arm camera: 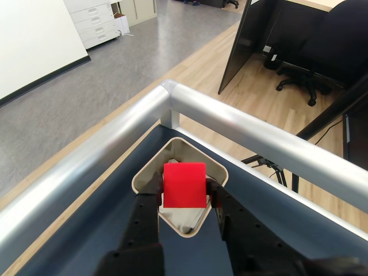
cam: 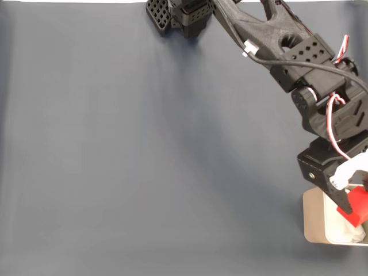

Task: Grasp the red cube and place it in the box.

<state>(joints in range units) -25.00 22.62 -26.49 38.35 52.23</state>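
Note:
The red cube (cam: 357,208) hangs over the box (cam: 313,221) at the lower right of the fixed view, with my gripper (cam: 352,204) shut on it. In the wrist view the red cube (arm camera: 184,184) sits between the two black fingers (arm camera: 154,192), held above the beige box (arm camera: 146,172). White wrinkly padding (arm camera: 181,215) shows under the cube. The box stands in the corner of the table, close to the metal rail. Part of the box is cut off by the right edge of the fixed view.
A dark blue-grey cloth (cam: 144,155) covers the table. A silver metal rail (arm camera: 253,129) runs along the table's edges right behind the box. The arm's base (cam: 178,14) stands at the top middle of the fixed view. Beyond the rail, office floor and a chair (arm camera: 299,80) show.

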